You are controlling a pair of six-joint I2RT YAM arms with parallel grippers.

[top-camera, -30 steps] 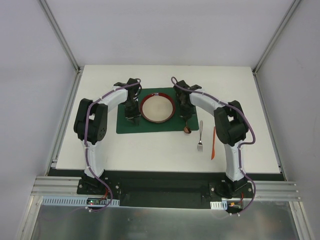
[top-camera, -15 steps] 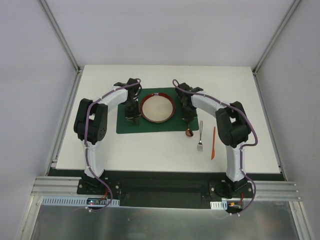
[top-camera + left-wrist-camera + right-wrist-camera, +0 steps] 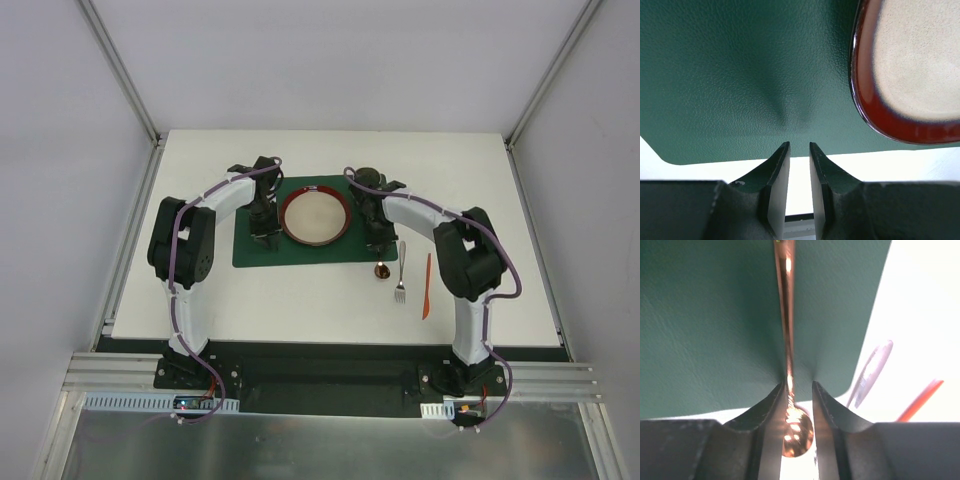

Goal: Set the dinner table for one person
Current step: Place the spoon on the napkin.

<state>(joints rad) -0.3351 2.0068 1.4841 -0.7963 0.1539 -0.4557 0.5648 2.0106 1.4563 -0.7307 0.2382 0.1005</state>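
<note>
On the white dinner table (image 3: pixel 300 305) lies a dark green placemat (image 3: pixel 248 256) with a red-rimmed plate (image 3: pixel 284 216) on it. My left gripper (image 3: pixel 265 238) stands on the mat left of the plate (image 3: pixel 865 100), fingers a little apart and empty (image 3: pixel 799 145). My right gripper (image 3: pixel 378 240) is at the mat's right edge. A copper spoon (image 3: pixel 381 270) lies under it, handle on the mat (image 3: pixel 785 315), bowl on the table. My right fingers (image 3: pixel 797 385) straddle the handle with a gap on its right side.
A silver fork (image 3: pixel 400 272) and an orange knife (image 3: pixel 426 288) lie on the table right of the spoon. Both show in the right wrist view, the fork (image 3: pixel 871 369) and the knife (image 3: pixel 920 400). Aluminium posts frame the table.
My right gripper and the spoon have shifted a little toward the near right, so the spoon's bowl now lies off the mat next to the fork. The left arm has not moved.
</note>
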